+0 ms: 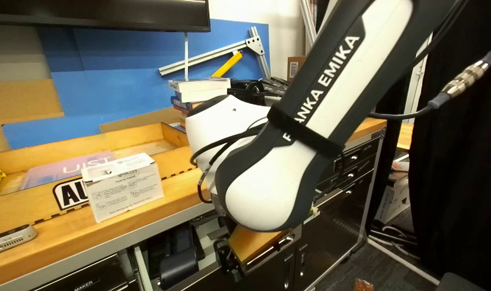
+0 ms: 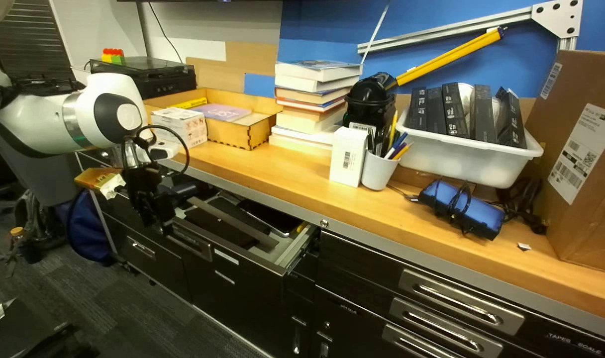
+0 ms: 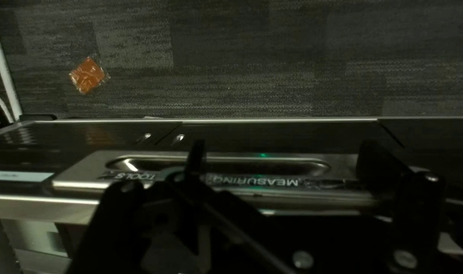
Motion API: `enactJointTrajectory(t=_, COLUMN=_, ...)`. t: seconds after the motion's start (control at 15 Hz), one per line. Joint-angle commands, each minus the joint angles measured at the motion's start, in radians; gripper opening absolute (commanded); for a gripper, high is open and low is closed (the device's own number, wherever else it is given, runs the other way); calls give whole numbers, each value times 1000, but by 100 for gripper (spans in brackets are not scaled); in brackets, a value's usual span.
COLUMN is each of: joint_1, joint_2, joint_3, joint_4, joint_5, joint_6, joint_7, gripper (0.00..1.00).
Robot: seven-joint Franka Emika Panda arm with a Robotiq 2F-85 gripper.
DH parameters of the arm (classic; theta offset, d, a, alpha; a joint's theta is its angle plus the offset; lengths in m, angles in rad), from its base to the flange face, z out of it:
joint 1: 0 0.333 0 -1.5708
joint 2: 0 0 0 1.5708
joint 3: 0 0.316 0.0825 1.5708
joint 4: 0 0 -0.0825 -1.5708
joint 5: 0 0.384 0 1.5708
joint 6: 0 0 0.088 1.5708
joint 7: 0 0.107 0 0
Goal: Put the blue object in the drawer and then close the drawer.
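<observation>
Wrist view: the end effector (image 3: 281, 163) is released, its two dark fingers (image 3: 195, 158) spread well apart. Between them I see the metal handle plate (image 3: 254, 180) of the drawer (image 3: 45, 209), lettered "MEASURING TOOLS", upside down from here; whether the fingers touch it I cannot tell. Below lies grey carpet (image 3: 254, 57) with an orange scrap (image 3: 87, 75) on it.

In an exterior view, the drawer stands pulled out from under the wooden bench (image 2: 262, 166), and the end effector points downward at the drawer's front, near the handle plate. A long grey strip (image 2: 228, 221) and a dark flat slab (image 2: 267, 214) lie inside. Up top I notice a stack of books (image 2: 312, 99), a pen cup (image 2: 378, 171) just beside a white box (image 2: 347, 156), and a white tub (image 2: 461, 154).

In an exterior view, the arm (image 1: 265, 198) reaches down and hides part of the end effector; an orange-yellow block (image 1: 253, 242) shows just beside it. A dark, bulky device (image 1: 179, 258) sits in the drawer. On the bench, a printed carton (image 1: 124, 190) stands in front of a wooden tray (image 1: 108, 139). Where the small blue object is, I cannot tell from any view.
</observation>
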Motion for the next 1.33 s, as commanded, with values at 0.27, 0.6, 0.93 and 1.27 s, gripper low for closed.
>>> enactJointTrajectory(t=0.27, joint_1=65, joint_2=136, joint_3=-51, joint_4=244, joint_5=-144, joint_6=43, joint_7=162, gripper=100)
enactJointTrajectory(t=0.6, joint_1=106, joint_2=249, joint_3=-103, joint_4=397, joint_5=-191, joint_6=51, joint_7=201, gripper=100)
enactJointTrajectory(t=0.93, joint_1=144, joint_2=321, joint_3=-154, joint_4=489, joint_5=-194, joint_6=66, joint_7=228, gripper=100)
enactJointTrajectory(t=1.27, joint_1=116, joint_2=175, joint_3=-115, joint_4=348, joint_5=-99, joint_6=30, joint_7=148, gripper=100)
